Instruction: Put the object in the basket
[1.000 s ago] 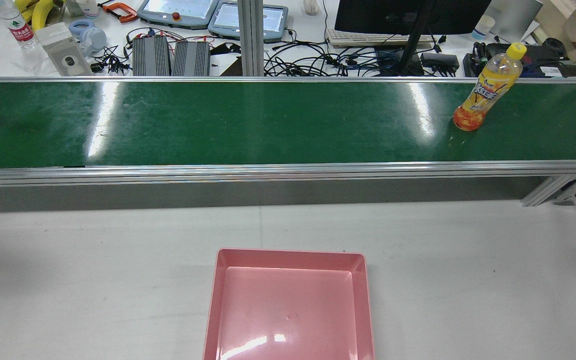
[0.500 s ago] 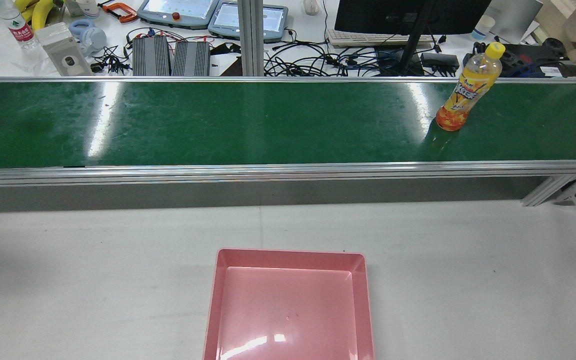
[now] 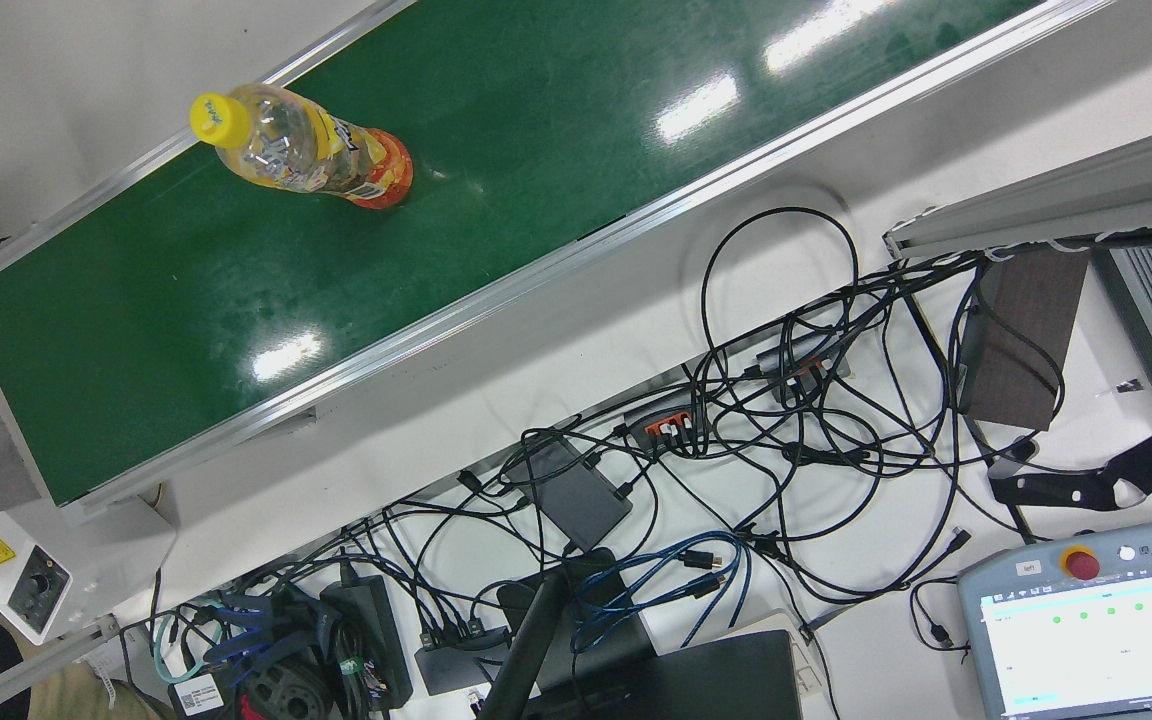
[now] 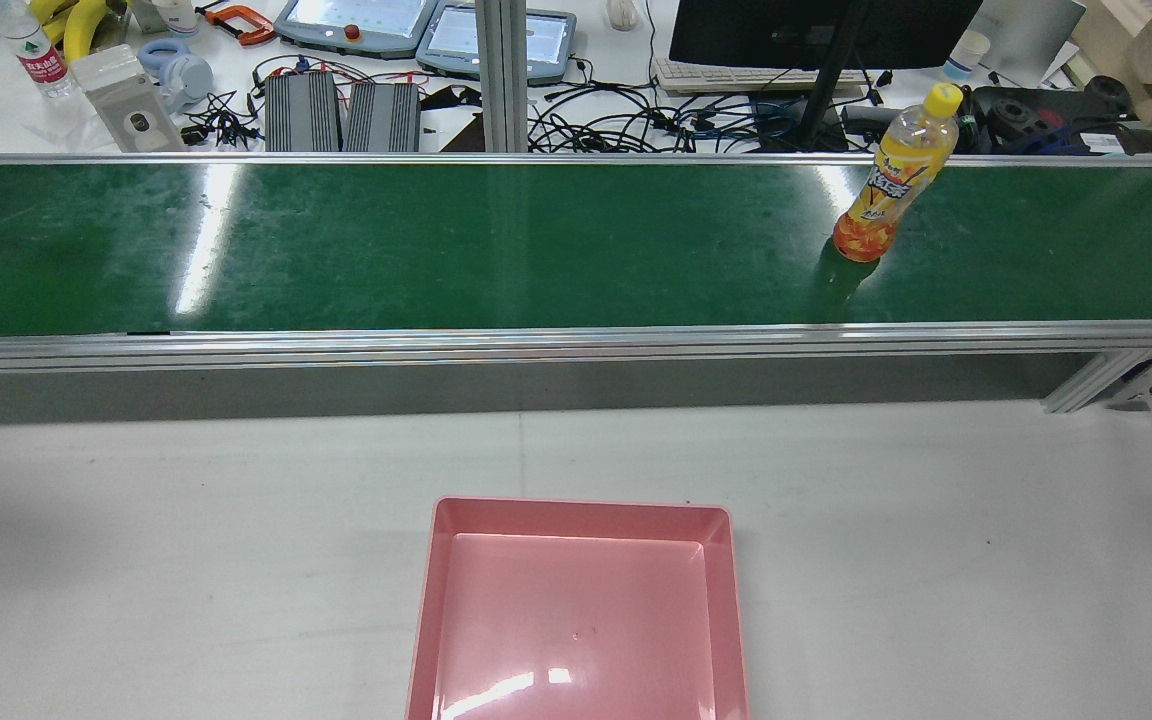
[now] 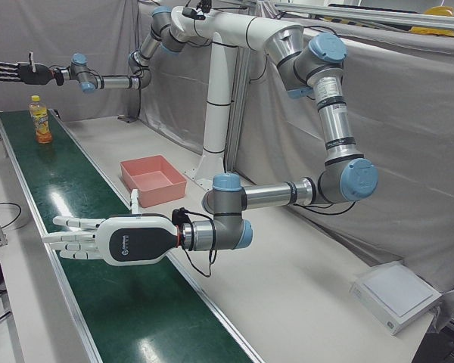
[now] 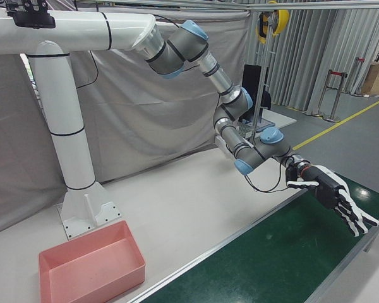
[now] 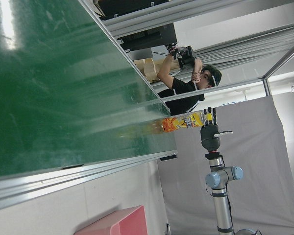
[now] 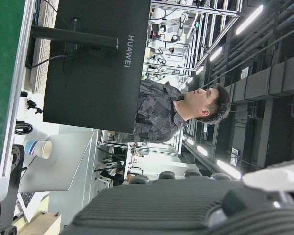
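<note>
With the right hand (image 5: 19, 72) spread wide and empty, and the upright orange-and-yellow plastic drink bottle (image 5: 39, 121) standing near and below it on the green conveyor belt (image 5: 76, 219), descend beside the bottle's waist and close evenly to avoid toppling it.

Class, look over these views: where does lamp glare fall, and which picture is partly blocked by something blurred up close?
Rear view: pale glare streaks cross the green belt and the pink basket floor. Front view: bright patches on the belt beside the bottle. Right hand view: a blurred dark mass fills the lower edge.
</note>
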Robot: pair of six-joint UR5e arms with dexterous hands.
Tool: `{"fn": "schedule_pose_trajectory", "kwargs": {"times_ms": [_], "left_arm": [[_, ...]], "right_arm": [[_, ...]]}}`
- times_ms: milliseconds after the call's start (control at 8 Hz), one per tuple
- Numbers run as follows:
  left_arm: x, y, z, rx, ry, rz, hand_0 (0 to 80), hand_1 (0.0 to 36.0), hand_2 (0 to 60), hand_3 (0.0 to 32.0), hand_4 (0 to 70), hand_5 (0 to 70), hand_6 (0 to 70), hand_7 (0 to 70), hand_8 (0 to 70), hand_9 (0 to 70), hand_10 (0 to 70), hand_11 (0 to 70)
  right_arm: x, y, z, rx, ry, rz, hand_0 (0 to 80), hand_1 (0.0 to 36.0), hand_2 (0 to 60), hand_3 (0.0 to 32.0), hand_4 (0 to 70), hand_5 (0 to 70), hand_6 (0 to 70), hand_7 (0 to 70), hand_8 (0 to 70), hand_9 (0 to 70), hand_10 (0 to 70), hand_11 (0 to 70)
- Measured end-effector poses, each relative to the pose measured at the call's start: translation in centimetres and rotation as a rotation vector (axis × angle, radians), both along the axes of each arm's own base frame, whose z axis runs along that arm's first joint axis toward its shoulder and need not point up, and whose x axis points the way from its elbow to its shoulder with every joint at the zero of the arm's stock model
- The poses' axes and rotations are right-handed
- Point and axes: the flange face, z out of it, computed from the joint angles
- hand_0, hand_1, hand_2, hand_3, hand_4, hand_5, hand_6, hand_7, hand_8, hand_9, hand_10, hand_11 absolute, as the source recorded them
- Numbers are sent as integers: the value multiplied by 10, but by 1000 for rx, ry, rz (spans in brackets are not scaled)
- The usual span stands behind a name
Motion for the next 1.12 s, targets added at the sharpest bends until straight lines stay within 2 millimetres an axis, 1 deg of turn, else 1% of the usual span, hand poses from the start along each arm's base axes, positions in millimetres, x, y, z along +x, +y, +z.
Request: {"fn": "schedule_pose_trajectory", "kwargs": {"times_ms": [625,1125], "left_arm": [[-1,0,-1,6,3,-2,485,74,0,0,159,112,0,0,60,103,79,125],[-1,-1,-1,8,5,-1,486,75,0,0,159,116,0,0,62,107,72,114]], "right_arm": [[0,0,1,-1,0,0,0,0,0,0,0,0,0,0,0,0,0,0],[0,0,0,0,0,0,0,0,0,0,0,0,0,0,0,0,0,0]]}}
